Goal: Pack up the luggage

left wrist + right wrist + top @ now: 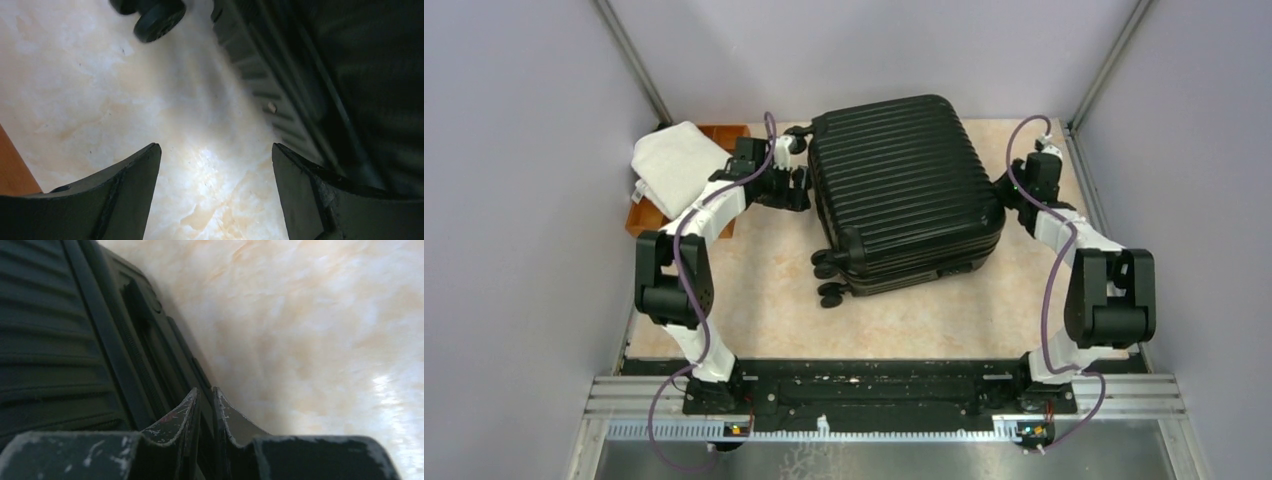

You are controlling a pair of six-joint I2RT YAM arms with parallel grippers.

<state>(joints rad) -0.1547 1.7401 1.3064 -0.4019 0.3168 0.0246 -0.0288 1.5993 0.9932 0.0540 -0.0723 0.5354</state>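
I see the shut suitcase lying mid-desk. My left pincer hovers spread wide just left of it. My right pincer, at its right side, is nearly pressed together. It pinches nothing.

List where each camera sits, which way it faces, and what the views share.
Top external: above and behind the arm bases, looking down on the table; both arms show, left gripper and right gripper flanking the luggage.
Left wrist: on the left arm, facing down past its open fingers at the table, a caster wheel and the ribbed shell.
Right wrist: on the right arm, looking past its nearly closed fingers along the luggage's side.
Shared: luggage and table show in all three.
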